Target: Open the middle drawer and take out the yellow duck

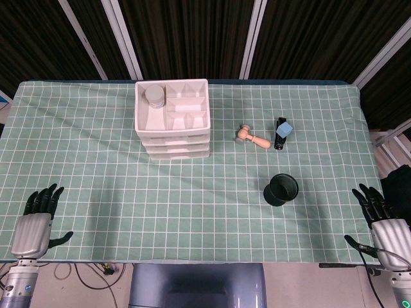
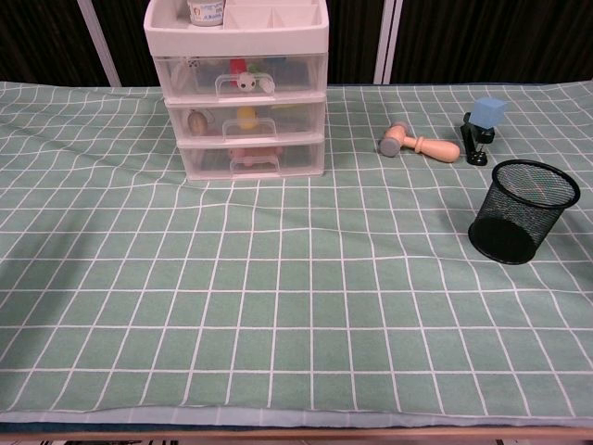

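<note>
Squarely front-facing middle drawer (image 2: 246,120) closed, yellow duck (image 2: 246,115) inside, left hand (image 1: 35,221), right hand (image 1: 384,221) both spread, empty.

Counts on the desk (image 1: 96,167)

One drawer unit (image 2: 236,93) with three drawers, one small jar (image 1: 154,96) on its top tray, one wooden mallet (image 2: 419,144), one black stapler (image 2: 475,141), one blue cube (image 2: 489,112), one black mesh cup (image 2: 519,211), and two robot hands: left hand (image 1: 35,224), right hand (image 1: 384,224).

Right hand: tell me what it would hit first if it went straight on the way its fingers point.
The right hand points up the table's right edge, slightly inward. That strip of green checked cloth looks free; the mesh cup and stapler lie well left. Depth is unclear.
</note>
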